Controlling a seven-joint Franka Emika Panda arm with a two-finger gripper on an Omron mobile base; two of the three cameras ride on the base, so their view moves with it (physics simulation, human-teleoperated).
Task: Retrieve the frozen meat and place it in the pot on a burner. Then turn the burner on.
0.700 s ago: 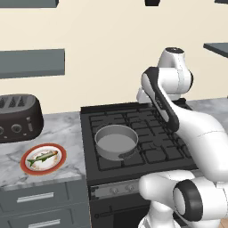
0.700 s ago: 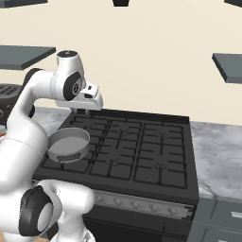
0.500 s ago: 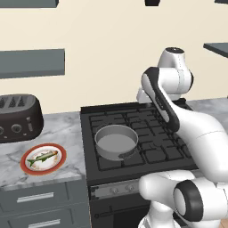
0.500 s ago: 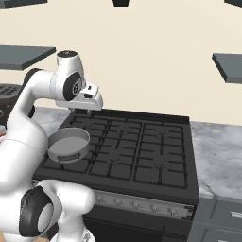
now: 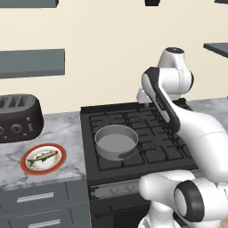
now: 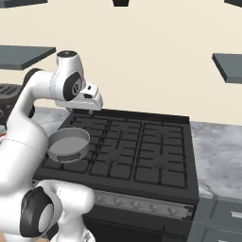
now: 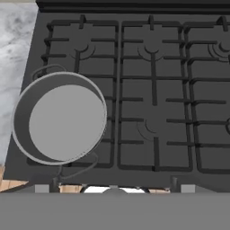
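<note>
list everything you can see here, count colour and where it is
fish: 1, greenish-yellow with orange-red tail, lying on the plate
plate: 1, white with red-orange rim, on the counter left of the cooktop
pot: 1, grey, empty, on the front left burner
cooktop: 1, black, between the counters
knobs: a row, grey, on the stove front
toaster: 1, dark, back of the left counter
counter: marbled grey, both sides of the stove
shelves: dark grey, on the wall
pincer: 1, dark fingers, above the cooktop's back left
</note>
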